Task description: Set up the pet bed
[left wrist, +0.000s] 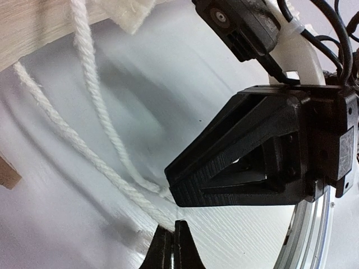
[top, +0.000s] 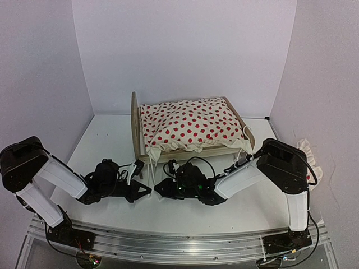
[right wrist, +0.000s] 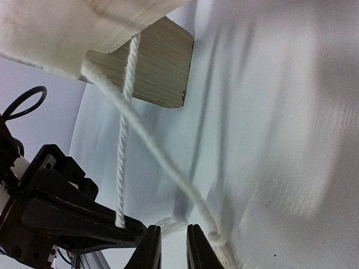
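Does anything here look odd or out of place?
Yes. White twisted cords hang from the light-wood pet bed, one held in the left gripper, and a small white ruffled cushion lies off to the right, apart from the bed.

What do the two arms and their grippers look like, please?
Both the left arm and right arm have white links between bulky black joints. The left gripper and right gripper are black, with tapering, ribbed plastic fingers. Black cables loop around each wrist.
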### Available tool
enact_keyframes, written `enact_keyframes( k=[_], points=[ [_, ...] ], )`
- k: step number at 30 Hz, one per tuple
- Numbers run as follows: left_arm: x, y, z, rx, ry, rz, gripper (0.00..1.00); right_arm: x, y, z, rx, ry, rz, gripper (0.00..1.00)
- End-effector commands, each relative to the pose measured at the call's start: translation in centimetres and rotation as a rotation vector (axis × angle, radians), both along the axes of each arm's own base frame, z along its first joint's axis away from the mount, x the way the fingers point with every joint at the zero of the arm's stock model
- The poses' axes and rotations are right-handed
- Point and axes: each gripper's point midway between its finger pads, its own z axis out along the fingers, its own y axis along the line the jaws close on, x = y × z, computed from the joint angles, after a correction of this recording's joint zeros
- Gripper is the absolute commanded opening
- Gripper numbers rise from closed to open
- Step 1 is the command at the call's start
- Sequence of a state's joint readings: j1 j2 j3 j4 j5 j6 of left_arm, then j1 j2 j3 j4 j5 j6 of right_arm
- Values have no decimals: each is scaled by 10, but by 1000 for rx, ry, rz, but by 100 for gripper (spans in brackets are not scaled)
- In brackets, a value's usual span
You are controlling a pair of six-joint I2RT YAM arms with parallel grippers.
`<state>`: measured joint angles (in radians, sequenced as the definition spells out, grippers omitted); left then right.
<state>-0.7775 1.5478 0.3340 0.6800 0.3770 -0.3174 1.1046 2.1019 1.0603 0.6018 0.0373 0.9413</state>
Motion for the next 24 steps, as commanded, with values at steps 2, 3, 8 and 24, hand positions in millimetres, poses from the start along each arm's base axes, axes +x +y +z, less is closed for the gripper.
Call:
enact_keyframes(
  k=[2, 3, 8, 24],
  points=[
    [15, 0, 12, -34, 29, 44, 0, 4, -5, -14, -22, 9, -30, 18],
    [16, -1, 16, -42, 35, 43, 0, 3, -5, -15, -25, 8, -24, 18],
    [23, -5, 33, -93, 103, 79, 0, -7, -11, 7, -53, -128, 66, 27],
    [25, -12, 46, -215, 266, 122, 0, -7, 16, 29, -67, -570, 121, 40]
  ],
)
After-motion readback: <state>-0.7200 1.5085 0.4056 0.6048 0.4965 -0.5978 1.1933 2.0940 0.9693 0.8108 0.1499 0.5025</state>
